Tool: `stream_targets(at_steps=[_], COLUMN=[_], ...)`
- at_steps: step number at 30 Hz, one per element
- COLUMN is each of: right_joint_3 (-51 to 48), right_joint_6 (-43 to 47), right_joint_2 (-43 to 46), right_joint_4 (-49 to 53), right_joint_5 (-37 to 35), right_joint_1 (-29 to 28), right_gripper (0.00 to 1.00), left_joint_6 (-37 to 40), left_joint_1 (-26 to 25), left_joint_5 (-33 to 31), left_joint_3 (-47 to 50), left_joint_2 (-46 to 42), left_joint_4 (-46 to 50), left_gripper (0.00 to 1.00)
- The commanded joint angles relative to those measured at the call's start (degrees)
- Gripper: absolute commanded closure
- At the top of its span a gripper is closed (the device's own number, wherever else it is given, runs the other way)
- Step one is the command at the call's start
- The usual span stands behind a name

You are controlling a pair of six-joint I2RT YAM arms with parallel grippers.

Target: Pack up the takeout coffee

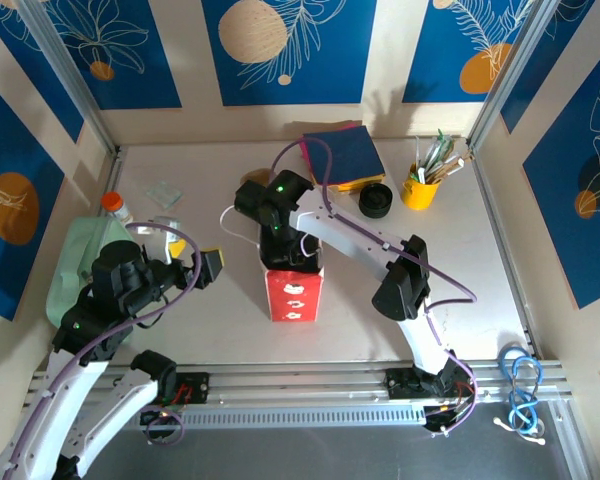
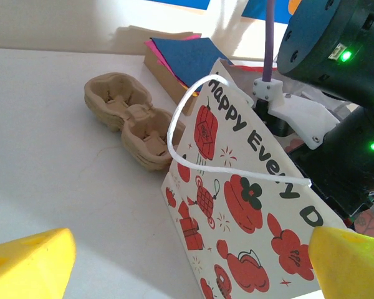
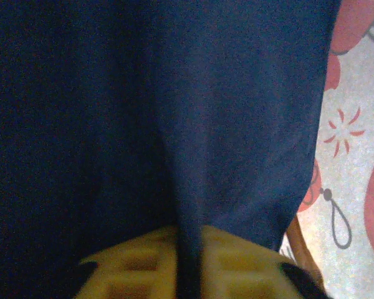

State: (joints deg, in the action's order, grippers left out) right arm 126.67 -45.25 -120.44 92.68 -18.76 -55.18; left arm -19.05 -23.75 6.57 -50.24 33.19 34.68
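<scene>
My left gripper (image 1: 195,254) hangs over the table (image 1: 220,335), to the left of the paper bag (image 1: 293,292). Its two yellow fingers are wide apart.

From my left wrist I see the bag standing up. It is white with red pictures and black words. Its white string handle (image 2: 169,134) makes a loop on the side. The brown cup carrier (image 2: 132,121) lies flat on the table, close to the bag.

My right arm bends over the bag from the right, and my right gripper (image 3: 188,242) is down at the top of it. Its yellow fingers are close together, with a thin strip of something dark blue (image 3: 143,112) between them. I cannot tell if they squeeze it or only touch it. Next to the dark blue thing I see a bit of the bag's red print.

I cannot tell where the coffee cup is.

The black lid (image 1: 375,199) sits at the back of the table. It is just beside the yellow pot (image 1: 418,190) of utensils and near the stack of coloured sheets (image 1: 342,155).
</scene>
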Motion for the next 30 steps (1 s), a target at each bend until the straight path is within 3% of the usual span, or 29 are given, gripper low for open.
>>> stream_targets(at_steps=[1, 8, 19, 30], right_joint_3=[2.5, 10.0, 11.3, 4.9], right_joint_6=[0.0, 1.0, 2.0, 6.9], right_joint_2=[0.5, 1.4, 6.4, 19.8], right_joint_4=[5.7, 8.7, 6.2, -13.9], right_joint_5=[-0.6, -1.9, -1.9, 13.0], right_joint_1=[-0.5, -0.5, 1.1, 6.3], right_gripper=[0.77, 0.67, 0.63, 0.63], left_joint_6=[0.7, 0.5, -0.1, -1.6], left_joint_1=[0.5, 0.5, 0.5, 0.4], left_joint_5=[-0.4, -0.5, -0.5, -6.0], left_joint_3=[0.4, 0.3, 0.4, -0.6], left_joint_2=[-0.4, -0.1, -0.1, 0.5], left_joint_4=[-1.6, -2.0, -2.4, -2.9], left_gripper=[0.04, 0.04, 0.04, 0.04])
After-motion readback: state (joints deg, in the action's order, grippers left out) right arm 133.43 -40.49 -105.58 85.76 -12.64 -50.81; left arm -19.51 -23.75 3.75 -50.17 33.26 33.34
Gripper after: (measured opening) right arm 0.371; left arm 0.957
